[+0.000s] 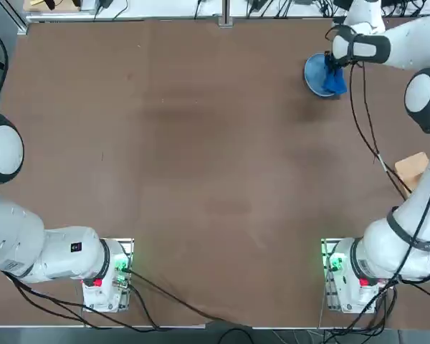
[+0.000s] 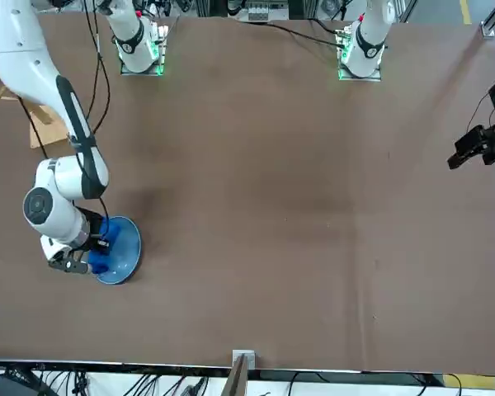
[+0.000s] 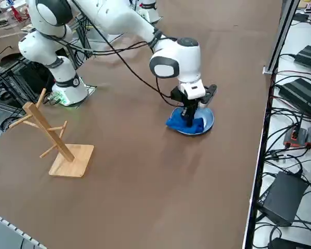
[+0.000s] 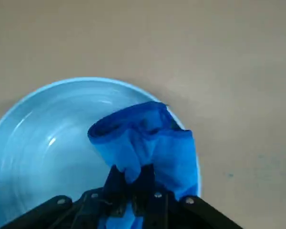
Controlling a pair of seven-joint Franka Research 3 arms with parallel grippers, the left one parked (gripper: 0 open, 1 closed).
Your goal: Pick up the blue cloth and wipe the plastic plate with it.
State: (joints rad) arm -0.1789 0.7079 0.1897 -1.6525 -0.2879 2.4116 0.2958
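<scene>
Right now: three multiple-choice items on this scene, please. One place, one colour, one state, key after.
1. Where is the wooden stand?
A) on the dish
B) on the table, apart from the dish
C) under the cloth

2. Dish colour?
A) red
B) black
C) light blue

3. The right claw is:
A) shut on the cloth
B) wide open
C) holding the stand

Key:
1 B: the stand sits on the table, bare tabletop between it and the dish.
2 C: the dish's inside and rim show light blue.
3 A: the right claw pinches the cloth over the dish.
</scene>
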